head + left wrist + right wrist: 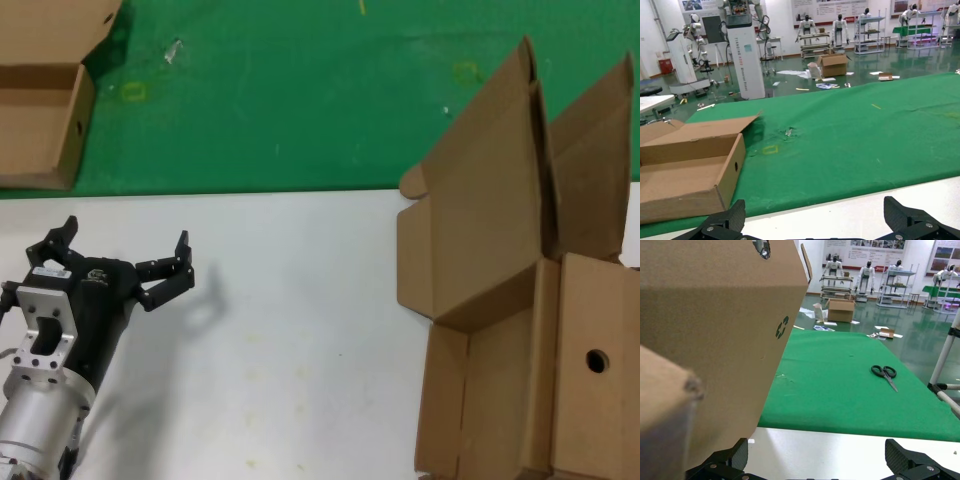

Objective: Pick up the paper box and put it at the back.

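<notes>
The paper box [520, 400] is brown cardboard and stands on the white table at the right, with a round hole [596, 360] in one wall and its big lid [480, 210] raised. In the right wrist view its wall [715, 330] fills the near side, close beside one finger. My right gripper [817, 462] is open with only white table between its fingers; it is out of the head view. My left gripper [125, 240] hangs open over the white table at the left, also empty [815, 217]. The back is the green mat [300, 90].
Another open cardboard box [40, 110] lies on the green mat at the far left, seen too in the left wrist view [690, 165]. A second raised flap [595, 160] stands behind the paper box's lid. Scissors [884, 372] lie on the mat.
</notes>
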Controlling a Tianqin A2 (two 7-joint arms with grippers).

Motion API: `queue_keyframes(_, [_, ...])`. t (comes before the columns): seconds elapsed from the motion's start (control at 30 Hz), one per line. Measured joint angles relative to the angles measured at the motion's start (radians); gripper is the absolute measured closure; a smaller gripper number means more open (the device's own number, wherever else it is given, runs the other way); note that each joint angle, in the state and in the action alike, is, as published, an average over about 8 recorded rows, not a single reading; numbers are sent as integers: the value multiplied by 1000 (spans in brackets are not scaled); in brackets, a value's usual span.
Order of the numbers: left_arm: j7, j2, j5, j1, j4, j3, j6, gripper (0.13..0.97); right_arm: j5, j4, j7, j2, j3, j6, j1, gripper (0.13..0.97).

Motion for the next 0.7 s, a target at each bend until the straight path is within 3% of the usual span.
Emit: queue_keyframes(0.7, [0, 0, 0, 0, 0, 0, 0, 132, 0, 0, 0, 0, 0, 0, 0, 129])
